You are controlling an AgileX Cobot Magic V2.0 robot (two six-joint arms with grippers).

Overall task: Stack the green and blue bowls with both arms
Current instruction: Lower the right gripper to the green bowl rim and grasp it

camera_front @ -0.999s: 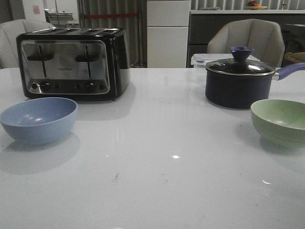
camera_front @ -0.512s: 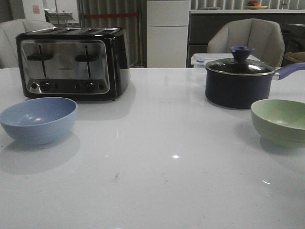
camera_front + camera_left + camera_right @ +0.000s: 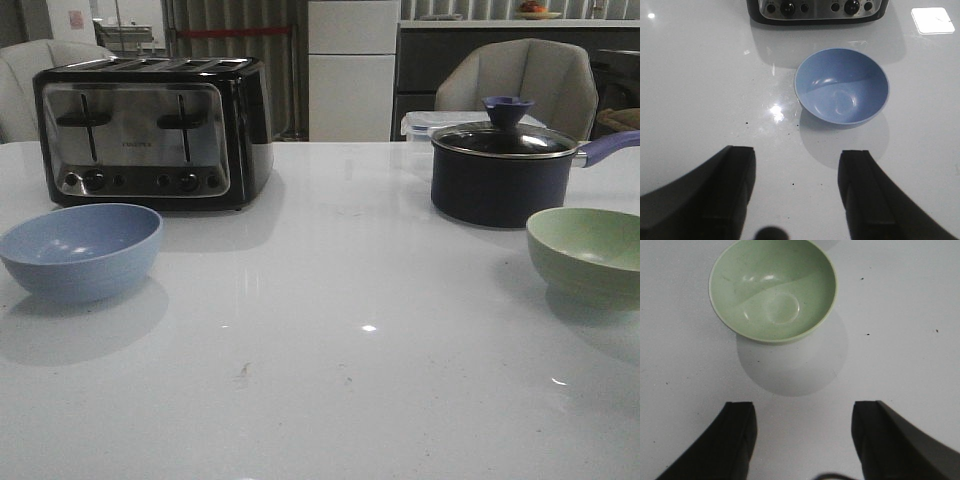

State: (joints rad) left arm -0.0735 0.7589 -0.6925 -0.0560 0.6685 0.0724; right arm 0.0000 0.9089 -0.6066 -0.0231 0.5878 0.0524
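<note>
Blue bowl (image 3: 82, 250): dusty light blue, matte, round, plain. Upright on the white tabletop, mouth up, empty. Near the left edge of the scene, toward the front, shadow thrown on the surface nearer than it. Seen from above in the left wrist view (image 3: 841, 85), with a faint ring at the inner base and soft highlights on the wall.

Green bowl (image 3: 591, 254): pale sage green, matte, round, of like size. Upright, mouth up, empty. At the far right of the scene, partly cut by the frame edge. From above (image 3: 773, 289), a shallow circular base ring inside. Well apart from the blue one, unstacked.
</note>
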